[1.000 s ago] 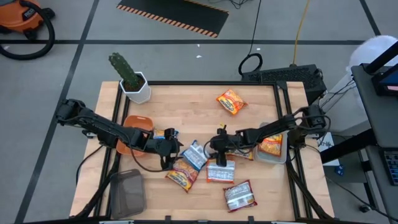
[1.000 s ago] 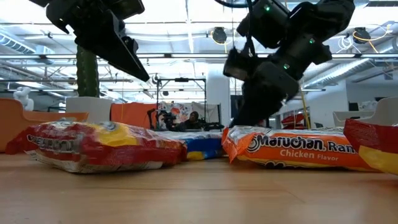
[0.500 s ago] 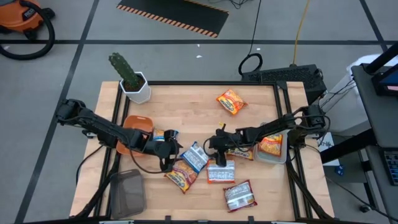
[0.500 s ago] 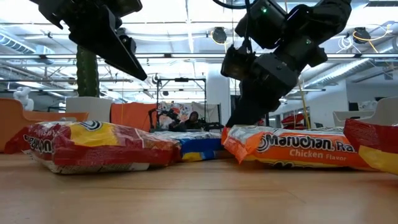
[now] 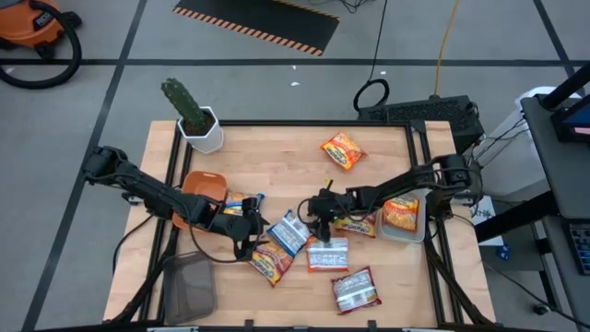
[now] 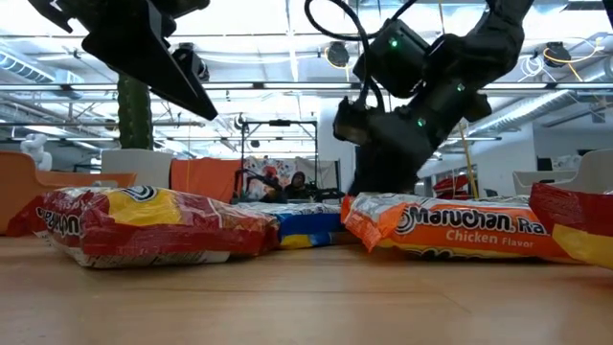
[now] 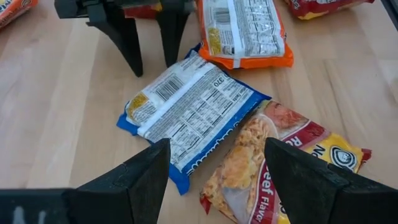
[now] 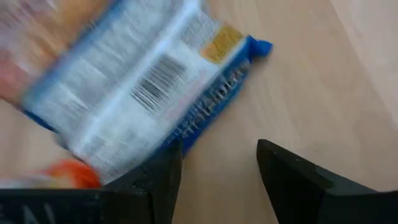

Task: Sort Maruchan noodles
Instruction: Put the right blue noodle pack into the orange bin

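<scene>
Eight Maruchan noodle packets are countable from above: one orange packet (image 5: 343, 150) lies alone at the far side of the wooden surface (image 5: 277, 166), one lies in the grey tray (image 5: 407, 232) at right, one lies by the orange bowl, and five cluster centrally, including one blue-white packet (image 5: 289, 231). The left hand (image 5: 251, 224) and right hand (image 5: 316, 210), both released, flank that packet.

A blue-white noodle packet (image 8: 140, 93) is lying flat on the light wooden table (image 8: 317, 81), barcode side up, with a yellow patch near one blue corner. The right gripper (image 8: 219, 177) is hovering close over that packet's edge, its two dark fingers (image 8: 289, 177) spread apart with bare wood showing between them. An orange-red packet (image 8: 78, 175) is peeking out beside the blue one, touching it.
</scene>
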